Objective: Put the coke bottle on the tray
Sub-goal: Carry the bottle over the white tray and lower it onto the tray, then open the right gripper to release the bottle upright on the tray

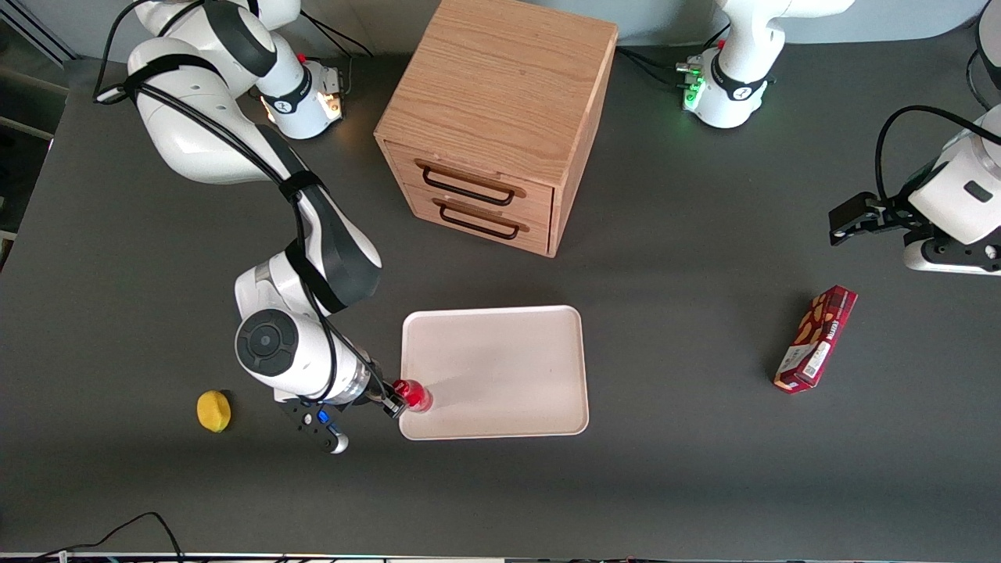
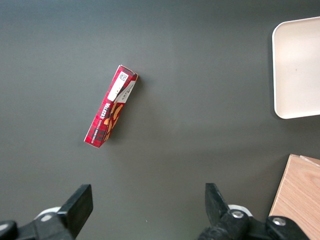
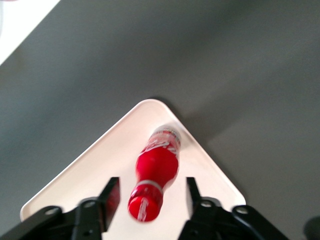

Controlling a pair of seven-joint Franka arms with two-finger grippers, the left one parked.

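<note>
The small red coke bottle (image 1: 413, 395) stands upright on the pale pinkish tray (image 1: 500, 367), just inside the tray corner nearest the working arm's end and the front camera. My right gripper (image 1: 393, 403) is at that corner, level with the bottle's top. In the right wrist view the bottle (image 3: 157, 167) stands on the tray corner (image 3: 100, 165). The gripper (image 3: 152, 184) is open, with one finger on each side of the red cap and a gap on both sides. The tray's edge also shows in the left wrist view (image 2: 300, 70).
A wooden two-drawer cabinet (image 1: 500, 117) stands farther from the front camera than the tray. A dark red snack box (image 1: 816, 338) lies toward the parked arm's end and also shows in the left wrist view (image 2: 110, 111). A small yellow object (image 1: 213, 410) lies beside the working arm.
</note>
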